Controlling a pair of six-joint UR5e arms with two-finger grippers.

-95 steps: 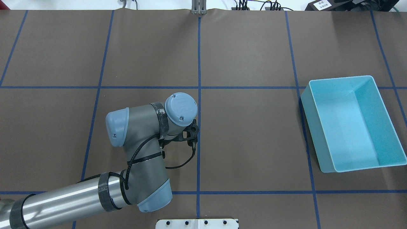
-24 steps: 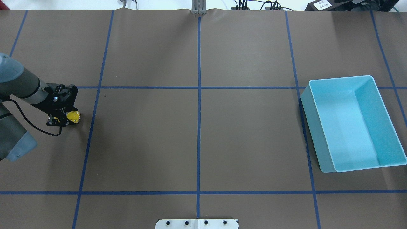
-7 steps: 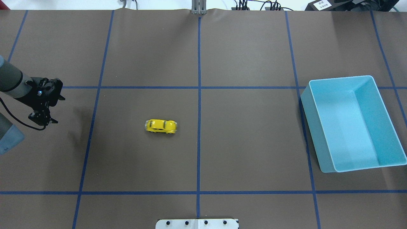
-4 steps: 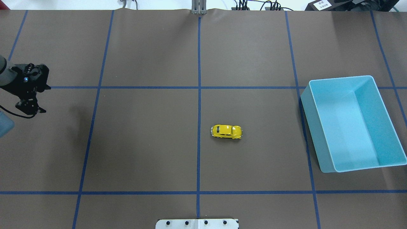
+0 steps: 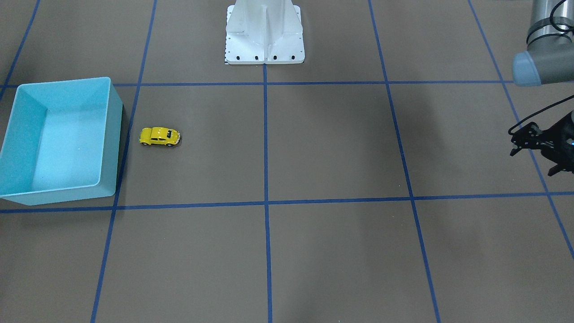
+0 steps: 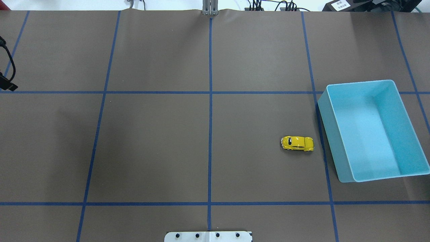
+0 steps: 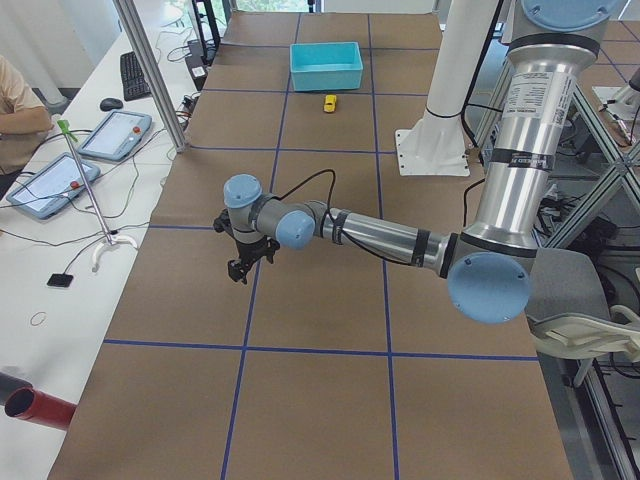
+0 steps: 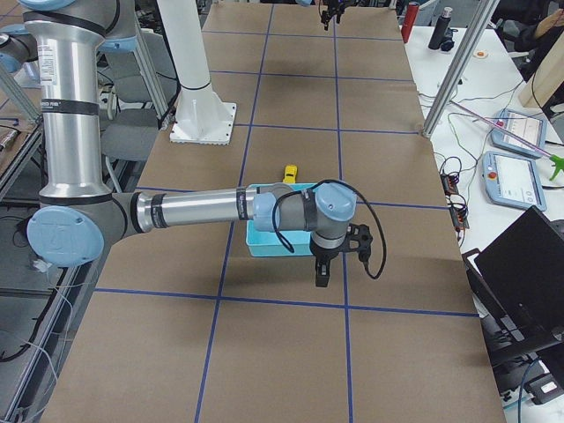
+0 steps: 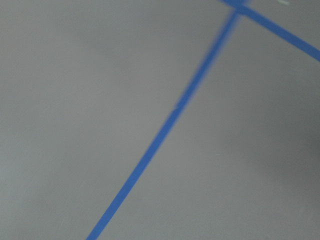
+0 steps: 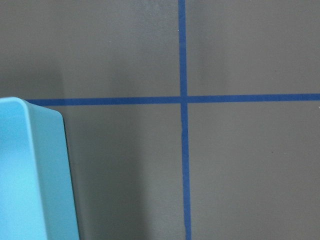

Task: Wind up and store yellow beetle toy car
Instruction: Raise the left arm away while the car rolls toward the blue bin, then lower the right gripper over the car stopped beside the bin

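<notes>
- Spread-jawed and holding nothing, my left gripper (image 7: 248, 268) hangs over the table's left end, well apart from the car.
- My right gripper (image 8: 320, 275) is open. It points down over the brown paper near the table's right end, on the side of the bin away from the car.
- The yellow beetle toy car (image 6: 297, 143) stands on its wheels on the table (image 6: 151, 151). It is toward the right end, roughly midway between the near and far edges, and lies lengthwise along the table.
- Just beside it, not touching, is the turquoise bin (image 6: 335, 141), which sits close to the right edge with its left wall facing the car's end.
- Between car and bin runs one blue tape line (image 6: 307, 50). The bin's left wall stands between the car and the bin's floor.
- My right wrist camera sees a corner of the bin and a tape crossing beside it.
- The white base plate (image 6: 208, 236) sits at the middle of the near edge, well apart from the car.
- Cables and plugs (image 6: 268, 6) lie along the far edge.
</notes>
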